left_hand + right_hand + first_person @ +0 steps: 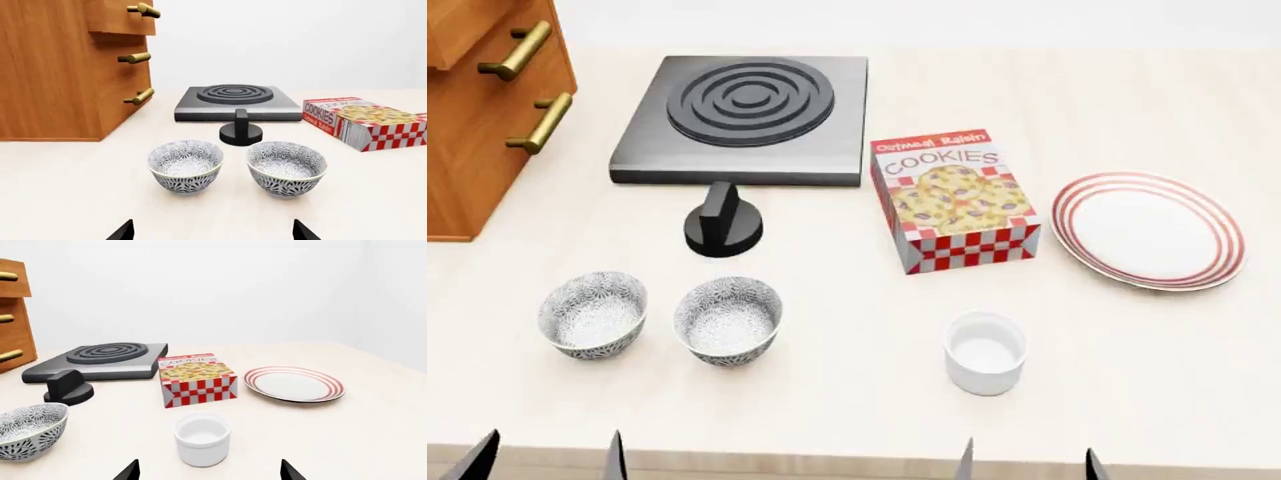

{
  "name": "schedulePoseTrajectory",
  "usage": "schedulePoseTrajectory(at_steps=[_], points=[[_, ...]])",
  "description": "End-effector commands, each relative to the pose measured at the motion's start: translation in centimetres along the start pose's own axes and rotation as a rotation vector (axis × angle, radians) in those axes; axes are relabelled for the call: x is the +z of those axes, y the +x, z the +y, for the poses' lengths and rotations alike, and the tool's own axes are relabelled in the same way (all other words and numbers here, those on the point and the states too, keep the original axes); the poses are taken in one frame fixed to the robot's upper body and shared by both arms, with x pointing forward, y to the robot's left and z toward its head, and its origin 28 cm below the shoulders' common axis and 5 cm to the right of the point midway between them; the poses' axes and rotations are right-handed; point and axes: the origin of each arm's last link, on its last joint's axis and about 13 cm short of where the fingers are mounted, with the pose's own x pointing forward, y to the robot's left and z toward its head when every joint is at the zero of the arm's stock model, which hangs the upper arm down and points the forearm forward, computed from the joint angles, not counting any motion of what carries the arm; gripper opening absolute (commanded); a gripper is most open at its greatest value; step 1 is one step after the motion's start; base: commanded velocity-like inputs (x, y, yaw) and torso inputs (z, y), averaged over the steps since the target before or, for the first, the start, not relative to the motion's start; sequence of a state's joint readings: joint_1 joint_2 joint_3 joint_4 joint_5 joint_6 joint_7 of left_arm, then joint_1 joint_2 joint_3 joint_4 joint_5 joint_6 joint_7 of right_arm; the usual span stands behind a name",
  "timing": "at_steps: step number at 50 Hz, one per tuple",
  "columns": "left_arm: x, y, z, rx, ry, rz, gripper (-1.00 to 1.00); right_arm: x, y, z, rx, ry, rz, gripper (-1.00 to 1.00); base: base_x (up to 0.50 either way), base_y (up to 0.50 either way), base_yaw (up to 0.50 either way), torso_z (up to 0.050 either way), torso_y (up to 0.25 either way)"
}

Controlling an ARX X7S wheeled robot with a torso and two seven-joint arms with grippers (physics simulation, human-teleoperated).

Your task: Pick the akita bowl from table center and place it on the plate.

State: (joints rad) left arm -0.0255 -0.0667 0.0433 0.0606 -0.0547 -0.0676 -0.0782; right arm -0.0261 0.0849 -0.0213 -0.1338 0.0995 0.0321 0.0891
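I have two speckled bowls side by side on the table (868, 420), close together but not touching. The bowl (729, 319) nearer the middle of the table is the one I take as the target; its twin, the second bowl (593, 313), sits to its left from the head camera. Both stand upright and nothing is in contact with them.

The plate (1149, 229) lies well apart on the far right, flat, with red rings round its rim. A cookie box (954, 198) lies between the bowls and the plate, just beside the stove burner (747, 115). A black knob (723, 224) stands in front of the burner, behind the bowls. A plain white cup (985, 351) sits near the front edge, right of the target bowl. A wooden cabinet (487, 100) stands at the far left.

My left gripper (213, 231) shows only its fingertips, spread wide, facing both bowls. My right gripper (209, 471) is likewise spread apart, holding nothing, facing the cup.
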Motion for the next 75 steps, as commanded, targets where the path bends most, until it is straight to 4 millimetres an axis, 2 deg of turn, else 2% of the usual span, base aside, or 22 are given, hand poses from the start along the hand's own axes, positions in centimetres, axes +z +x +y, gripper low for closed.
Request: schedulePoseTrajectory(at_steps=[1, 3, 9, 14, 17, 19, 21, 27, 33, 37, 46, 75], points=[[2.5, 0.0, 0.2, 0.023, -0.051, 0.000, 1.00, 1.3, -0.9, 0.3, -0.007, 0.016, -0.025, 1.00, 0.00, 0.00, 0.00, 0.000, 0.000], [4.7, 0.7, 0.8, 0.063, -0.078, -0.011, 1.00, 3.2, -1.5, -0.4, -0.051, 0.012, -0.068, 1.00, 0.00, 0.00, 0.00, 0.000, 0.000], [8.2, 1.7, 1.5, 0.110, -0.049, -0.069, 1.00, 6.6, -2.5, -1.8, -0.126, -0.013, -0.161, 1.00, 0.00, 0.00, 0.00, 0.000, 0.000], [10.0, 2.2, 1.9, 0.137, -0.052, -0.120, 1.00, 8.0, -2.8, -2.4, -0.167, -0.038, -0.212, 1.00, 0.00, 0.00, 0.00, 0.000, 0.000], [9.9, 2.2, 2.2, 0.160, -0.075, -0.128, 1.00, 8.0, -3.4, -2.6, -0.191, -0.026, -0.244, 1.00, 0.02, 0.00, 0.00, 0.000, 0.000], [9.2, 1.8, 2.2, 0.151, -0.089, -0.103, 1.00, 7.9, -3.4, -2.7, -0.190, -0.030, -0.241, 1.00, 0.42, 0.00, 0.00, 0.000, 0.000], [8.7, 1.8, 2.1, 0.154, -0.046, -0.107, 1.00, 7.7, -3.6, -2.8, -0.203, -0.015, -0.244, 1.00, 0.50, 0.00, 0.00, 0.000, 0.000], [8.8, 1.4, 2.4, 0.165, -0.176, -0.086, 1.00, 7.7, -3.8, -2.8, -0.211, -0.025, -0.276, 1.00, 0.40, 0.00, 0.00, 0.000, 0.000], [9.9, 1.9, 2.8, 0.196, -0.116, -0.151, 1.00, 7.9, -3.9, -3.0, -0.220, -0.017, -0.265, 1.00, 0.00, 0.00, 0.00, 0.000, 0.000], [9.3, 1.9, 3.0, 0.209, -0.115, -0.134, 1.00, 8.0, -3.9, -3.0, -0.220, -0.010, -0.276, 1.00, 0.47, 0.00, 0.00, 0.000, 0.000], [9.5, 1.9, 3.3, 0.233, -0.103, -0.152, 1.00, 8.0, -4.2, -3.3, -0.256, -0.002, -0.297, 1.00, 0.48, 0.00, 0.00, 0.000, 0.000], [9.5, 1.9, 3.6, 0.244, -0.119, -0.150, 1.00, 8.0, -4.5, -3.3, -0.239, -0.008, -0.325, 1.00, 0.12, 0.00, 0.00, 0.000, 0.000]])
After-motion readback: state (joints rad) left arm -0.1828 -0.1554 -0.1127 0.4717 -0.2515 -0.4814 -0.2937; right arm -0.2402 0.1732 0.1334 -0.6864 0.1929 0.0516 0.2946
